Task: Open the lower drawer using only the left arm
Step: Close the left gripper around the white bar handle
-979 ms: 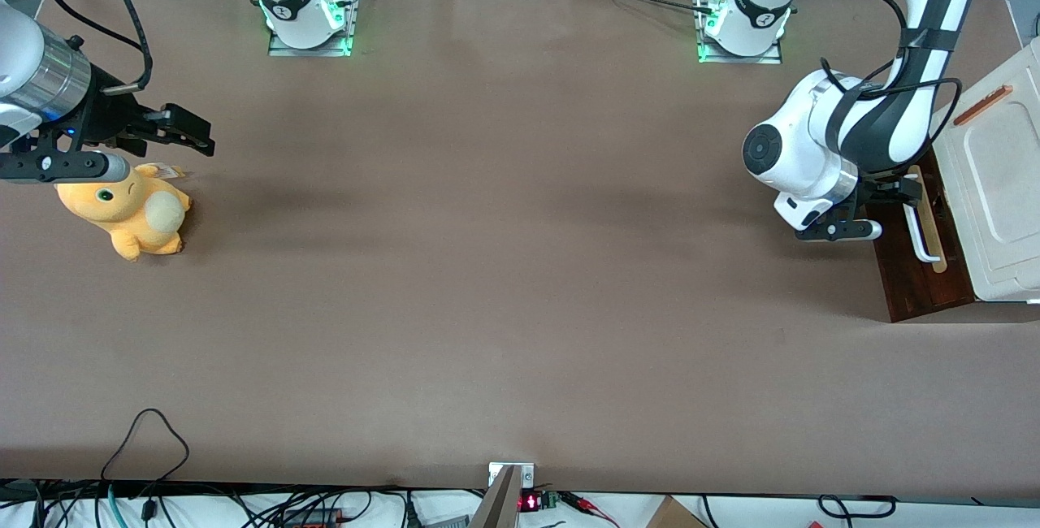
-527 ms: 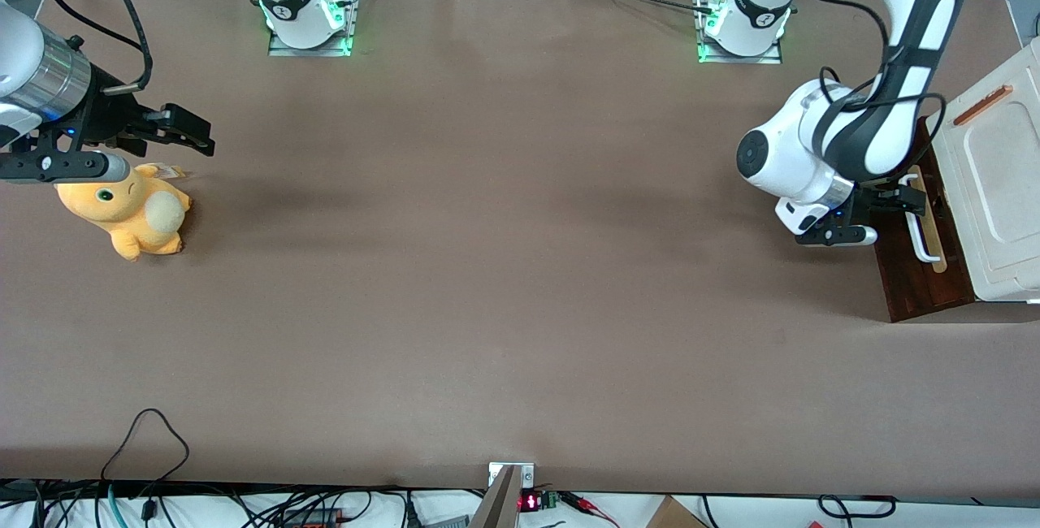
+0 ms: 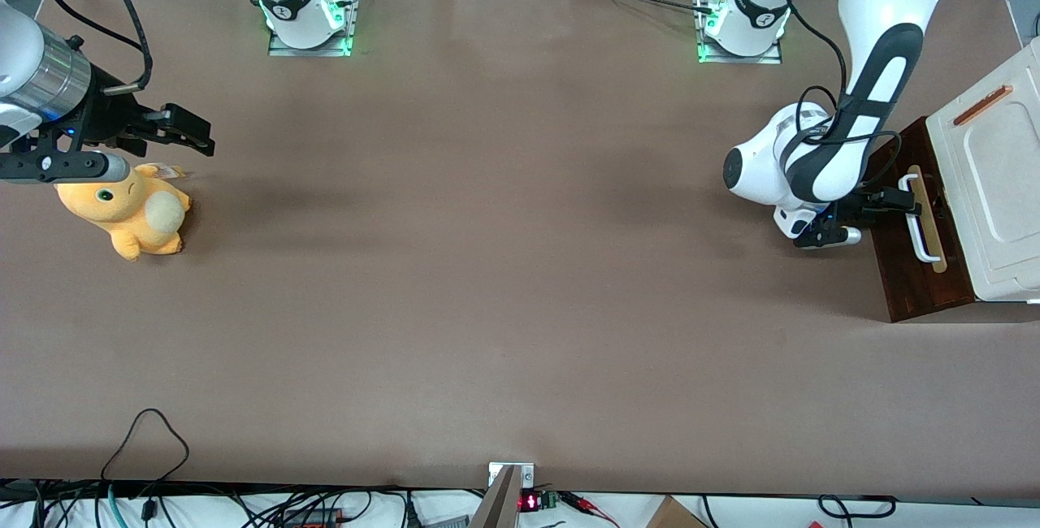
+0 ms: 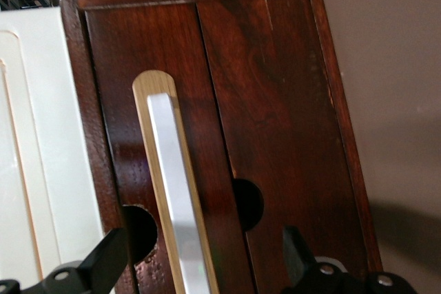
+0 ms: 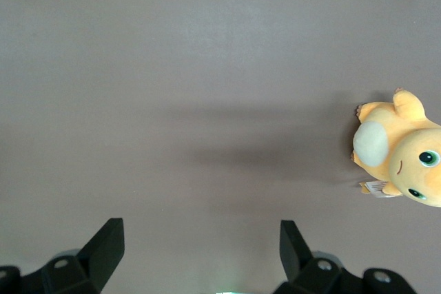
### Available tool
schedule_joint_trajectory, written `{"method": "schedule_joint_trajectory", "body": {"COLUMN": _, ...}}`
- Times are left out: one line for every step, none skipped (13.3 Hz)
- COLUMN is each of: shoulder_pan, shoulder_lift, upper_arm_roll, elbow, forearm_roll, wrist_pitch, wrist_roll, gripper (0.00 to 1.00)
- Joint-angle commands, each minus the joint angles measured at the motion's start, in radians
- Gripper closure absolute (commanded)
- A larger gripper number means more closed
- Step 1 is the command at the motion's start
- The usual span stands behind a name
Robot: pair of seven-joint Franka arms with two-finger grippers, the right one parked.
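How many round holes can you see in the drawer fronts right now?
2. On the lower drawer, one hole sits at the seam with the upper drawer; the other hole is on the upper drawer, which has the white bar handle, beside the cream cabinet. The open gripper straddles the handle.

Lower drawer [image 3: 910, 268]: dark-brown wood front, glossy and grained, at my working arm's end of the table, under the cream-white cabinet top [image 3: 995, 179].
Handle [image 4: 180, 204]: white bar on a tan wood strip with a rounded end, running along the upper drawer front.
Drawer state: no pale inside shows; it looks closed to me, though I can't be sure from above.
My left arm [image 3: 845, 138]: white with a black stripe, round joint low over the table, reaching at the drawer front.
My gripper [image 3: 894, 201]: fingers spread wide, one either side of the handle, not touching it.
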Motion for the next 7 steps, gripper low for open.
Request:
{"method": "schedule_joint_trajectory", "body": {"shoulder_pan": -0.001, "shoulder_lift": 0.005, "upper_arm_roll": 0.004, "elbow": -0.025, "forearm_roll": 0.067, "wrist_pitch": -0.048, "wrist_roll": -0.044, "gripper": 0.08}}
{"method": "schedule_joint_trajectory", "body": {"shoulder_pan": -0.001, "shoulder_lift": 0.008, "upper_arm_roll": 0.007, "elbow": -0.028, "forearm_roll": 0.07, "wrist_pitch": -0.059, "wrist_roll": -0.051, "gripper": 0.08}}
{"method": "schedule_joint_trajectory", "body": {"shoulder_pan": -0.001, "shoulder_lift": 0.009, "upper_arm_roll": 0.01, "elbow": -0.033, "forearm_roll": 0.08, "wrist_pitch": -0.07, "wrist_roll": -0.055, "gripper": 0.1}}
{"method": "schedule_joint_trajectory", "body": {"shoulder_pan": -0.001, "shoulder_lift": 0.015, "upper_arm_roll": 0.012, "elbow": -0.042, "forearm_roll": 0.096, "wrist_pitch": -0.083, "wrist_roll": -0.076, "gripper": 0.15}}
{"method": "schedule_joint_trajectory", "body": {"shoulder_pan": -0.001, "shoulder_lift": 0.028, "upper_arm_roll": 0.012, "elbow": -0.047, "forearm_roll": 0.107, "wrist_pitch": -0.096, "wrist_roll": -0.101, "gripper": 0.17}}
{"method": "schedule_joint_trajectory", "body": {"shoulder_pan": -0.001, "shoulder_lift": 0.034, "upper_arm_roll": 0.013, "elbow": -0.048, "forearm_roll": 0.118, "wrist_pitch": -0.105, "wrist_roll": -0.119, "gripper": 0.17}}
{"method": "schedule_joint_trajectory", "body": {"shoulder_pan": -0.001, "shoulder_lift": 0.035, "upper_arm_roll": 0.013, "elbow": -0.056, "forearm_roll": 0.127, "wrist_pitch": -0.109, "wrist_roll": -0.135, "gripper": 0.19}}
